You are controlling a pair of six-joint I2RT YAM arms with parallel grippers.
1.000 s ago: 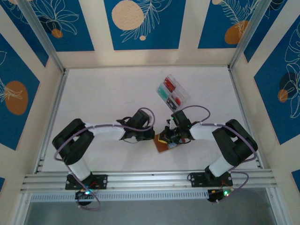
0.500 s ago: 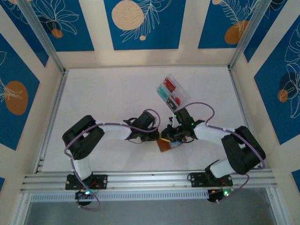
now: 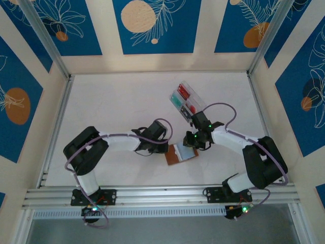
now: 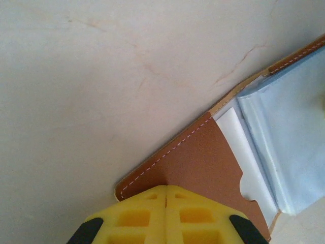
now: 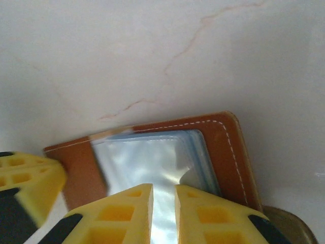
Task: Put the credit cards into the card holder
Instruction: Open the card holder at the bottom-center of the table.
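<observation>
Right now my left gripper (image 4: 166, 194) is pressing its yellow fingers flat together, seam closed, tips bearing down on the brown leather flap of the card holder (image 4: 203, 157) close to its stitched corner. Card holder is lying open on the white table (image 4: 101, 76), pale blue lining (image 4: 294, 127) facing up, a white slip (image 4: 238, 147) peeking from the edge of the brown pocket. My right gripper (image 5: 163, 198) is sitting over the holder's other half, fingers standing a narrow slit apart, nothing gripped that I can make out. A shiny clear sleeve (image 5: 142, 162) is showing below and between them; whether the tips are touching it I cannot tell. In the right wrist view one finger of the left gripper is poking in at the left edge, on the holder's brown border. From above, the two grippers are meeting at the holder from either side, near the front middle of the table. Further back, just beyond my right wrist and apart from the holder, a clear tray (image 3: 200, 103) is lying at a slant. The credit cards (image 3: 184, 93) are lying in its compartments: red, teal-green and dark ones.
</observation>
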